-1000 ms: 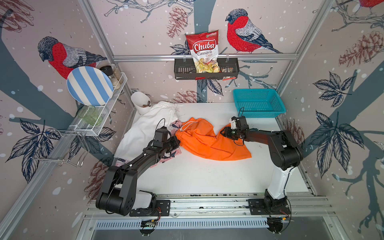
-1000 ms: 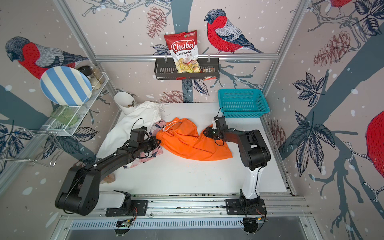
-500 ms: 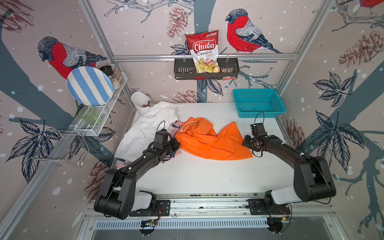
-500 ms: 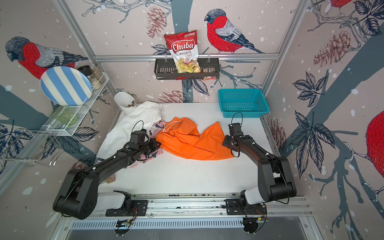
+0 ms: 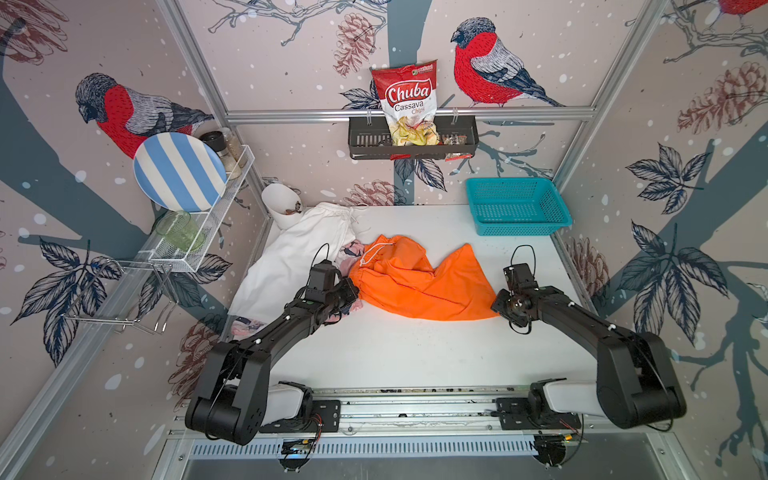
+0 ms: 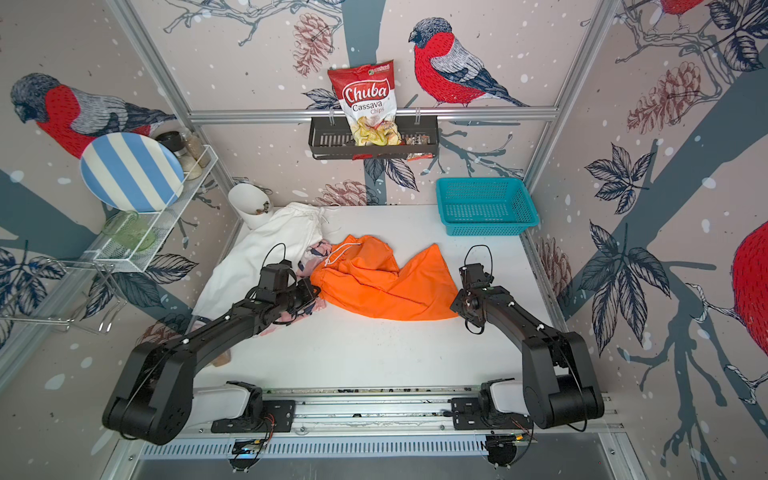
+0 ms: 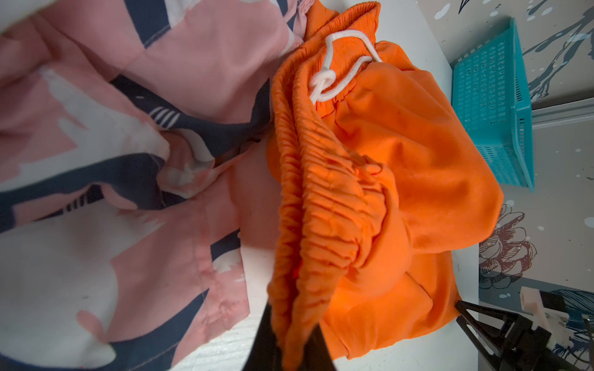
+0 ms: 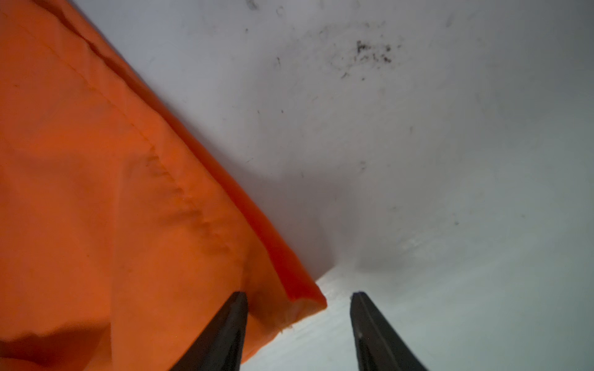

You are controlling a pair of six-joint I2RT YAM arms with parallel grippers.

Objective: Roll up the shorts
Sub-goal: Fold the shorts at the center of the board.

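White tabletop [image 5: 415, 357] inside an aluminium-framed booth, walls papered w/ bullfinches, pine cones & dark leaves; in the right wrist view the surface shows a patch of dark specks [image 8: 373, 54]. Orange shorts [image 5: 419, 286] lie crumpled mid-table, waistband & white drawstring toward the left, one leg fanned out to the right. Left gripper [image 7: 289, 343] is clenched on the gathered elastic waistband of the orange shorts, cloth pinched btwn its black fingers. Right gripper [image 8: 299, 294] is released, jaws apart, low over the table at the right-hand hem corner; that corner pokes into the gap, one finger [image 8: 225, 327] over the cloth, the other over bare table. Pink patterned shorts [image 7: 128, 167] sit bunched just beside the waistband, touching it, partly covered by the white shorts [image 5: 299, 253], which stretch along the table's left edge toward the far corner, where a white cup [image 5: 280, 203] sits. Teal basket [image 5: 517, 208] at far right corner, well apart from the cloth. Back wall: black rack [image 5: 365, 139] holding a Chuba cassava chips bag [image 5: 409, 104]. Left wall: wire shelf [image 5: 208, 237] w/ striped blue-white plate [image 5: 178, 172], green glass [image 5: 180, 230] & jars [image 5: 222, 143]. Arm bases sit on a rail [image 5: 415, 409] at the near edge
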